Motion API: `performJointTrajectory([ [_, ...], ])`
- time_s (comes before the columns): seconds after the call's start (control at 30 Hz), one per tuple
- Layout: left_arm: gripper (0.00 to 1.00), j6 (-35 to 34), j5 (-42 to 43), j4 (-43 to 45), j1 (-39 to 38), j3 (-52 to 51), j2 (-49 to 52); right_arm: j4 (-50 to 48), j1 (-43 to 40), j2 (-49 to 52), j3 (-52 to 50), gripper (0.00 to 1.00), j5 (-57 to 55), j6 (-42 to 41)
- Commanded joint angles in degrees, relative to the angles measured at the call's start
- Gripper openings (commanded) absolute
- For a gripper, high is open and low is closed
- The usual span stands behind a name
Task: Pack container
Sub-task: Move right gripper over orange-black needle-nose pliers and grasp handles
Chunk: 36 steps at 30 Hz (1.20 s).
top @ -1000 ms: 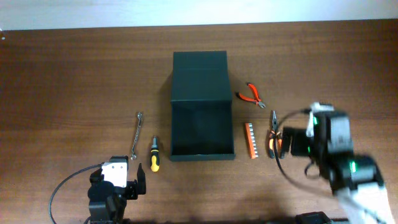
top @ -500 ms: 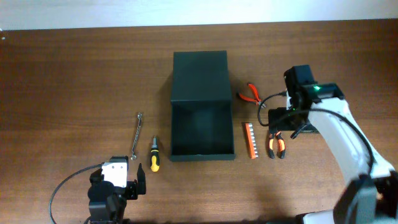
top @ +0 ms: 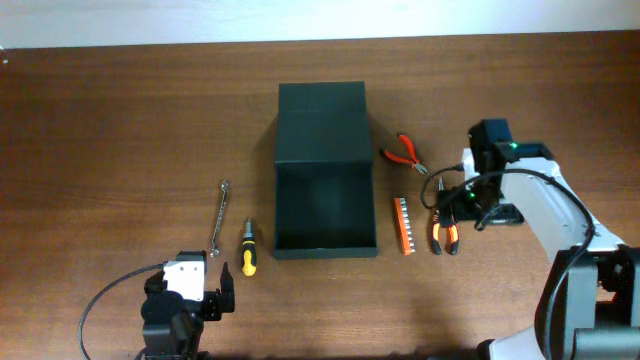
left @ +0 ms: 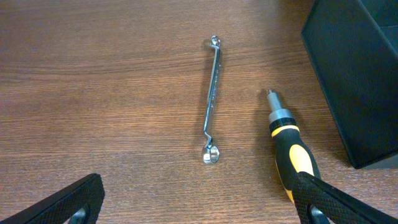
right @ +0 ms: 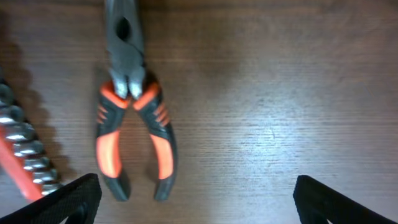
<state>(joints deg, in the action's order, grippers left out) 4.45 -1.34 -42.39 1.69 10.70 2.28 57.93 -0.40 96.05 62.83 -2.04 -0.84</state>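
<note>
The dark green-black container point(top: 322, 170) stands open at the table's middle, lid flap laid back; its corner shows in the left wrist view point(left: 360, 74). My right gripper point(right: 199, 202) is open and empty, low over the table just right of the orange-and-black pliers point(right: 132, 124), which also show in the overhead view point(top: 443, 225). My left gripper point(left: 199, 208) is open and empty near the front edge, with a silver wrench point(left: 212, 99) and a yellow-handled screwdriver point(left: 289, 149) ahead of it.
Small red cutters point(top: 404, 152) lie right of the container. An orange bit holder point(top: 403, 225) lies between the container and the pliers; its silver bits show in the right wrist view point(right: 18, 143). The wrench point(top: 219, 215) and screwdriver point(top: 247, 248) lie left of the container.
My right arm came down with hardly any sideways movement, then settled over the pliers' right side. The left arm and all tools stayed still.
</note>
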Motion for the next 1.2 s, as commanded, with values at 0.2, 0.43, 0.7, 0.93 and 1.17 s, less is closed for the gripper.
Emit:
performJointTrajectory([
  [0.2, 0.99, -0.72, 0.07, 0.15, 0.35, -0.26, -0.37, -4.70, -2.25, -0.31, -5.60, 0.99, 3.52, 2.56],
  [0.43, 0.99, -0.72, 0.07, 0.15, 0.35, -0.26, -0.39, -9.16, -2.25, -0.31, -10.12, 0.99, 3.34, 1.88],
  [0.7, 0.99, -0.72, 0.07, 0.15, 0.35, -0.26, -0.37, -10.95, -2.25, -0.09, -10.86, 0.95, 1.92, 0.52],
  [0.93, 0.99, -0.72, 0.07, 0.13, 0.35, -0.26, -0.37, -11.80, -2.25, -0.09, -12.15, 0.91, 1.38, -0.09],
  [1.17, 0.99, -0.72, 0.07, 0.15, 0.35, -0.26, -0.39, -12.07, -2.25, -0.09, -12.20, 0.80, 1.40, -1.38],
])
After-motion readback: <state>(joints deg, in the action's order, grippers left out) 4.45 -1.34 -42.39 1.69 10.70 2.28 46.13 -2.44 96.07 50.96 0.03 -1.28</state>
